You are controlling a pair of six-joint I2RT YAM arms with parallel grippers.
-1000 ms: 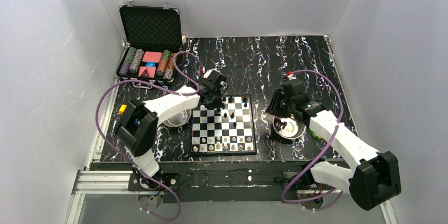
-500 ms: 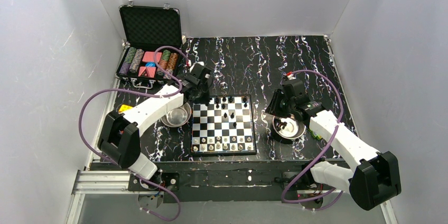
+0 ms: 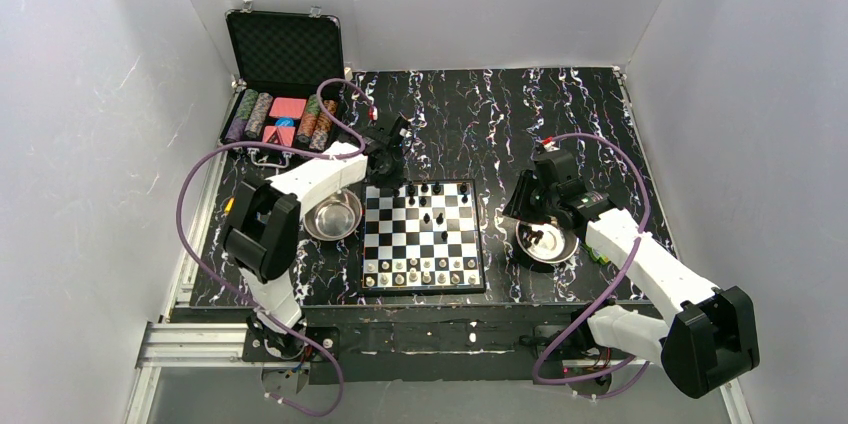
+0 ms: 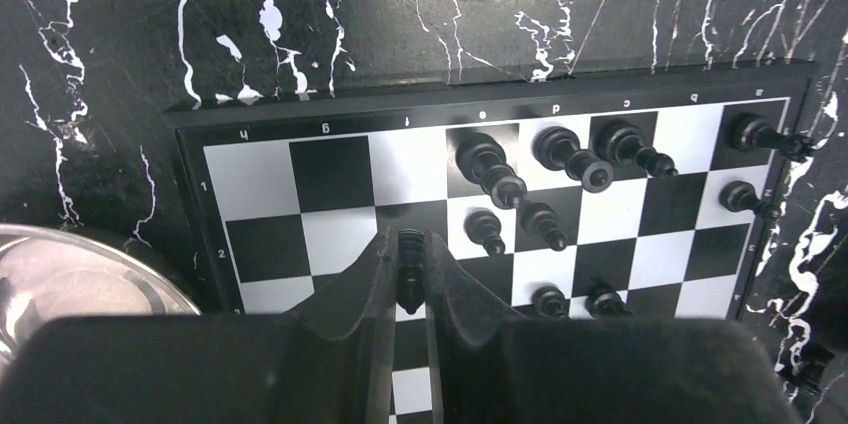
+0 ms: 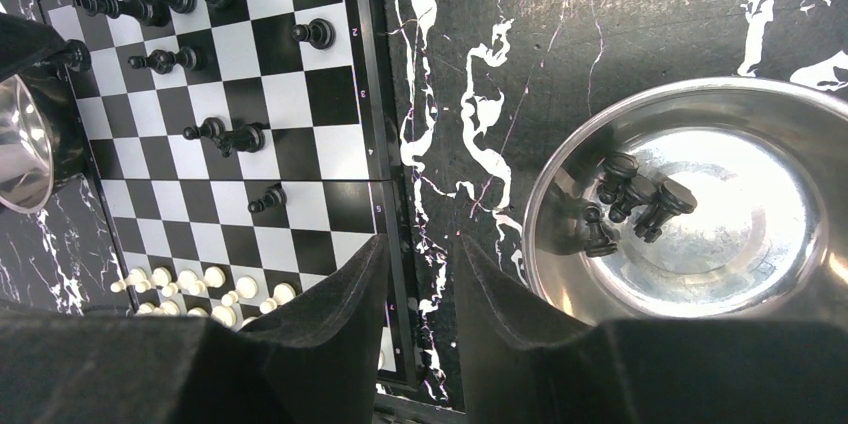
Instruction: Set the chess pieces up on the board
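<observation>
Lab test booth: white panel walls [image 3: 90, 94], aluminium frame rail [image 3: 185, 344]

Board [image 3: 400, 240] sits mid-table [image 3: 560, 124], toward the front edge, between two bowls. Left bowl [image 3: 335, 216] is just beside its left rim, right bowl [image 3: 568, 244] near its right rim.

Near-row pieces [image 3: 420, 272] fill the two front rows. Far-row pieces [image 3: 436, 187] sit on the back rows, with gaps toward the far-left corner. Stray pieces [image 5: 228, 134] are on the middle rows. Spare pieces [image 5: 632, 194] sit in the right bowl.

Case [image 3: 285, 52] is at the far-left table corner, behind the left bowl, lid upright at the back, chips [image 3: 250, 116] in its tray.

Left pincer [image 4: 409, 242] is over the board's far-left area with the held piece [image 4: 409, 279] between its fingers. Right pincer [image 5: 420, 244] is over the gap between board and right bowl.
</observation>
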